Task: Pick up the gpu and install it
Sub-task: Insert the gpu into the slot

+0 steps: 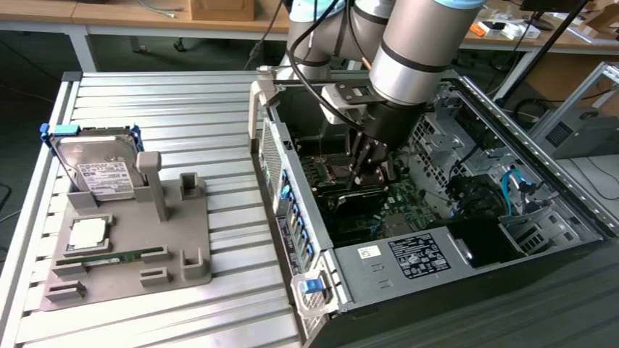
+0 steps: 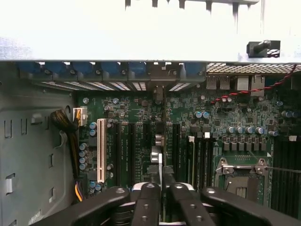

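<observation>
While the arm's down inside the open PC case (image 1: pixel 464 239), the gripper (image 2: pixel 162 188) has its jaws closing on the gpu (image 2: pixel 157 155), standing edge-on right over the motherboard (image 2: pixel 141 117) slots. Pickup's not done yet; can't tell if it's seated.

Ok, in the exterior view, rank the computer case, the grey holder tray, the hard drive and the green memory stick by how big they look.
Largest to smallest as they look:
1. computer case
2. grey holder tray
3. hard drive
4. green memory stick

The hard drive stands on edge in the tray while the memory stick lies low, so those two are less sure.
</observation>
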You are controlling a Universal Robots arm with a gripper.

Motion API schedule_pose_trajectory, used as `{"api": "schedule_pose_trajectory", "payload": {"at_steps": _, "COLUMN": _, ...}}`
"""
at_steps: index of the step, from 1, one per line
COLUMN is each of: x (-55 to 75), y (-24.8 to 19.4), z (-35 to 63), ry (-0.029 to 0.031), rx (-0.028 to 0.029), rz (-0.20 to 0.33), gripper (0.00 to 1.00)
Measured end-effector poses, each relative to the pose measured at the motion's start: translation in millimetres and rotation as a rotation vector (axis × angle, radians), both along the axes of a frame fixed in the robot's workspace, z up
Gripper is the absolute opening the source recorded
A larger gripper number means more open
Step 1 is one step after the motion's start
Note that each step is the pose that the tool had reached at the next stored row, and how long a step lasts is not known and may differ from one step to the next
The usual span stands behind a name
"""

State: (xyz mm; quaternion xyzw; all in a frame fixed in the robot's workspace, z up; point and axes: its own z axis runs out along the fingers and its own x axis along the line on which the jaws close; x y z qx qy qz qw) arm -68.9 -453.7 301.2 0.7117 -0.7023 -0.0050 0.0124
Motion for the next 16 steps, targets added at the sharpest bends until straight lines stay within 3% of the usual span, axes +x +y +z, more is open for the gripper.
{"api": "schedule_pose_trajectory", "payload": {"at_steps": 2, "x": 0.0, "y": 0.0, "z": 0.2, "ry": 0.0001, "rx": -0.0003, "rz": 0.002, "gripper": 0.11}}
{"api": "schedule_pose_trajectory", "payload": {"at_steps": 9, "x": 2.2, "y": -0.7, "z": 0.2, "ry": 0.0012, "rx": -0.0004, "rz": 0.006, "gripper": 0.11}}
{"api": "schedule_pose_trajectory", "payload": {"at_steps": 13, "x": 9.8, "y": -1.1, "z": 0.1, "ry": 0.0061, "rx": -0.0003, "rz": 0.007, "gripper": 0.11}}
{"api": "schedule_pose_trajectory", "payload": {"at_steps": 16, "x": 20.3, "y": -1.2, "z": 0.0, "ry": 0.0141, "rx": -0.0002, "rz": 0.007, "gripper": 0.11}}
